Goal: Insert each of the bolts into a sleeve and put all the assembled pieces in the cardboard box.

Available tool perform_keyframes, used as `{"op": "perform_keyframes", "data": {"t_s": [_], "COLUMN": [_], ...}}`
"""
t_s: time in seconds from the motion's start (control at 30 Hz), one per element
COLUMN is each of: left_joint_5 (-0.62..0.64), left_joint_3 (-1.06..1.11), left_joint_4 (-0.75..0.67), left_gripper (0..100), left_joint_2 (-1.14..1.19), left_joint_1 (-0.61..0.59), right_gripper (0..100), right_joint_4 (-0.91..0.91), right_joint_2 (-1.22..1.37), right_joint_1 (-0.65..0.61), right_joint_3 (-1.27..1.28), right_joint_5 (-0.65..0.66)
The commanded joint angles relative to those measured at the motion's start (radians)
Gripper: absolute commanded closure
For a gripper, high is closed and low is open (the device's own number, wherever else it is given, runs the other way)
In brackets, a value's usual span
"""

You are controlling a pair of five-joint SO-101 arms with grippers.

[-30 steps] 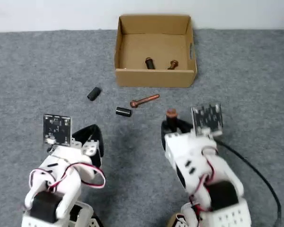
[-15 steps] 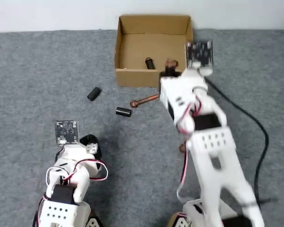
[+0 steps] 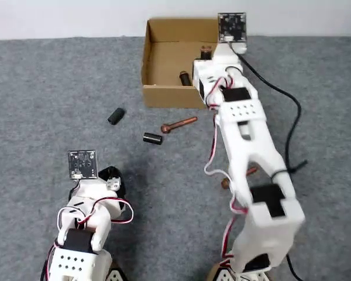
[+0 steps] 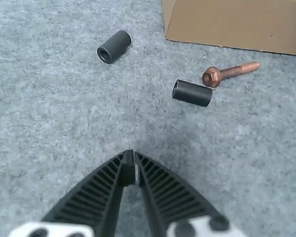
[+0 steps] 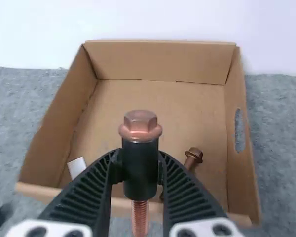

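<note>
My right gripper (image 5: pixel 139 165) is shut on an assembled piece (image 5: pixel 140 148), a copper bolt through a black sleeve, held upright above the front part of the cardboard box (image 5: pixel 160 60). In the high view that gripper (image 3: pixel 205 59) hangs over the box (image 3: pixel 189 97). An assembled piece (image 3: pixel 185 78) lies inside, and a bolt head (image 5: pixel 193 155) shows there too. On the carpet lie two loose black sleeves (image 3: pixel 116 115) (image 3: pixel 152 139) and a copper bolt (image 3: pixel 179 124). My left gripper (image 4: pixel 133 170) is shut on nothing, short of the sleeve (image 4: pixel 192 93) and bolt (image 4: pixel 230 73).
Another copper bolt (image 3: pixel 250 171) lies on the carpet at the right, partly hidden behind the right arm. The farther sleeve (image 4: pixel 114 46) lies left of the box's front wall (image 4: pixel 237 24). Grey carpet covers the table.
The right arm has swung from near the front out over the box, carrying the assembled piece. The left arm came down early on, then stayed still.
</note>
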Motion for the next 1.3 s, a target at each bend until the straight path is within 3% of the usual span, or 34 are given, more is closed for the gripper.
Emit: {"op": "perform_keyframes", "data": {"t_s": [0.0, 0.3, 0.53, 0.77, 0.93, 1.07, 1.27], "left_joint_5": [-0.003, -0.003, -0.003, -0.003, -0.003, -0.003, -0.003], "left_joint_3": [-0.004, -0.004, -0.004, -0.004, -0.004, -0.01, -0.01], "left_joint_4": [-0.018, -0.017, -0.017, -0.017, -0.017, -0.025, -0.051], "left_gripper": [100, 100, 100, 100, 100, 100, 100], "left_joint_2": [0.0, 0.0, 0.0, 0.0, 0.0, -0.008, -0.008], "left_joint_1": [-0.006, -0.006, -0.006, -0.006, -0.009, -0.115, -0.138], "right_gripper": [99.0, 98.3, 82.6, 90.8, 97.7, 98.7, 98.7], "right_joint_4": [-0.025, -0.008, 0.139, 0.194, 0.328, 0.43, 0.63], "right_joint_2": [0.105, 0.338, 0.358, 0.298, 0.222, 0.17, 0.127], "right_joint_1": [0.007, 0.005, 0.007, -0.002, -0.041, -0.085, -0.159], "right_joint_3": [-0.216, -0.434, -0.453, -0.454, -0.454, -0.453, -0.453], "right_joint_5": [0.015, 0.157, 0.173, 0.173, 0.173, 0.173, 0.176]}}
